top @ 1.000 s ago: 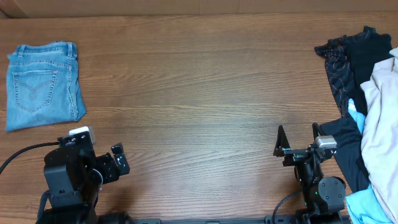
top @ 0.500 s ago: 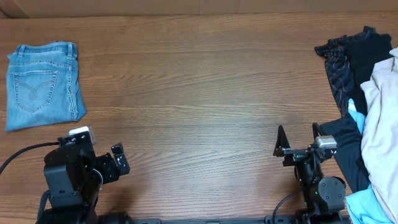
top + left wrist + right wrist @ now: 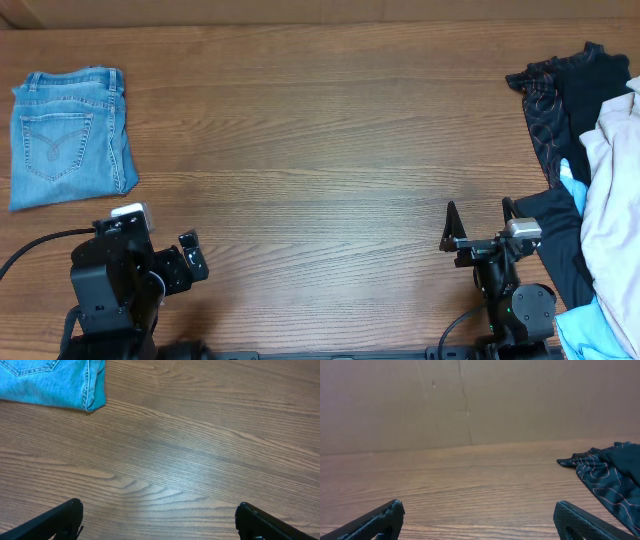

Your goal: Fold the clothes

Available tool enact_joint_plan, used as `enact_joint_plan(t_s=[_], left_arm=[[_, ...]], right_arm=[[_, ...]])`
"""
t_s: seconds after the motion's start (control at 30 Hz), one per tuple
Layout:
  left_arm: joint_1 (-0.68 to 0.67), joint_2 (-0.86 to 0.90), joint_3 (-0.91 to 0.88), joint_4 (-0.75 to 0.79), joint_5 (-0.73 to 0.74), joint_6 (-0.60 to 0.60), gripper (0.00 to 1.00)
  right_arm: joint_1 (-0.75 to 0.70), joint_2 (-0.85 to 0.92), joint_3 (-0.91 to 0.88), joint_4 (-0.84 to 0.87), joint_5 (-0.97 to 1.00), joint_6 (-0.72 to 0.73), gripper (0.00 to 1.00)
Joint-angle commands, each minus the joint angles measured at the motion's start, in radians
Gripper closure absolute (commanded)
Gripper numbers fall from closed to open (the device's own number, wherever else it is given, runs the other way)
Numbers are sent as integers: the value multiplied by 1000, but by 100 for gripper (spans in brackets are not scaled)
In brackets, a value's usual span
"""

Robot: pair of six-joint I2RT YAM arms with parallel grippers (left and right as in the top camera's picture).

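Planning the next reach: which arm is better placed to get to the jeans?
Left. The jeans lie folded near the open left gripper and show in its wrist view; the right gripper sits across the table beside other clothes.

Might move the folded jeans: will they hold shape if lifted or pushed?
Probably floppy: the jeans lie in flat, soft denim layers, so lifting one edge would likely open the fold. Pushed across the wooden table, they may bunch rather than slide. Thick seamed denim, so likely heavy for cloth.

The wooden table [image 3: 320, 120] bears folded blue jeans [image 3: 68, 135] at its left edge, heaped garments [image 3: 608, 215] at its right.
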Motion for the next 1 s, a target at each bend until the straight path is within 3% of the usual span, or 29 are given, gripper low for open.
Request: enact_joint_plan(t_s=[0.0,0.27,0.5,0.97], left_arm=[[4,-1,0,3,-10,-18,0],[4,-11,-25,4,-11,-18,0],[-68,-140,-181,55,-87,-15,0],[-156,-474,-724,755,-99,-18,0]], right_arm=[[3,-10,-10,6,-4,0,0],[3,-10,-10,6,-4,0,0],[3,-10,-10,6,-4,0,0],[3,-10,-10,6,-4,0,0]])
